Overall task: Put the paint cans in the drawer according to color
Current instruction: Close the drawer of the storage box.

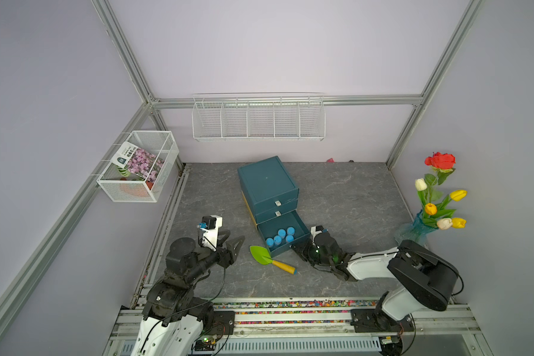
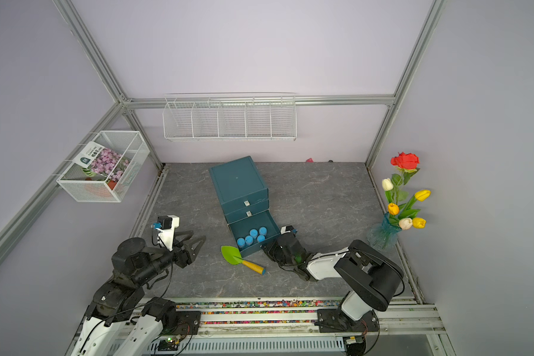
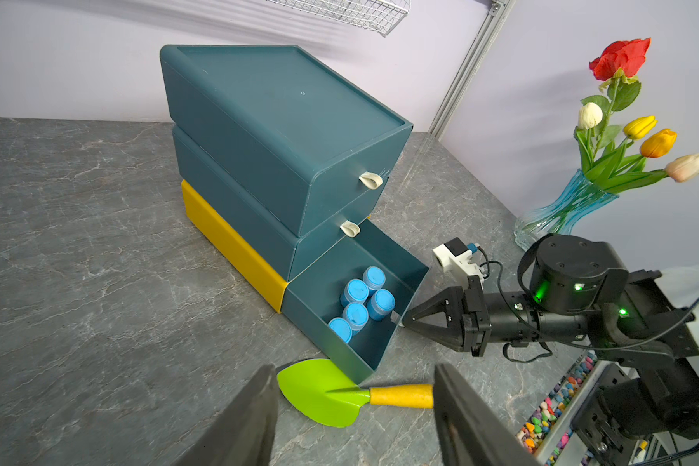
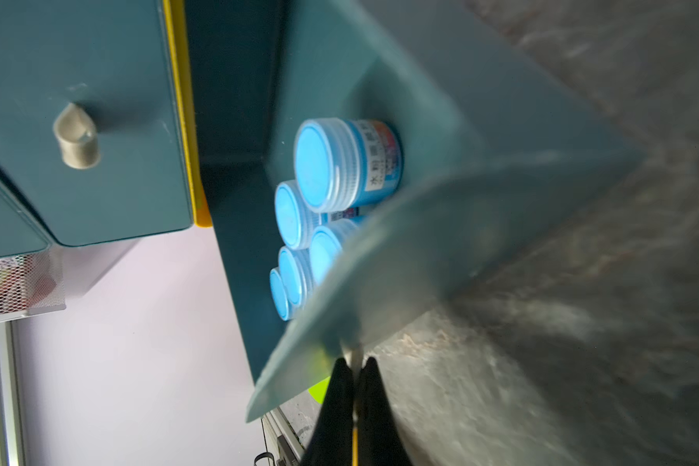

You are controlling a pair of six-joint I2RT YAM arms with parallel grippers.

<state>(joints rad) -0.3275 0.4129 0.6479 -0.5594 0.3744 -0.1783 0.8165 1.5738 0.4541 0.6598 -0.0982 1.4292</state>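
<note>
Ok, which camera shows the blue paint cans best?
Left wrist: all five blue paint cans show unobstructed in the open drawer. Both top views show the cans small; the right wrist view is close, but the drawer front hides some.

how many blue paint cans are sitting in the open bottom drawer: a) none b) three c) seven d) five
d: five light blue paint cans stand clustered inside the open bottom drawer, and each lid can be counted in the left wrist view and in both top views.
</note>
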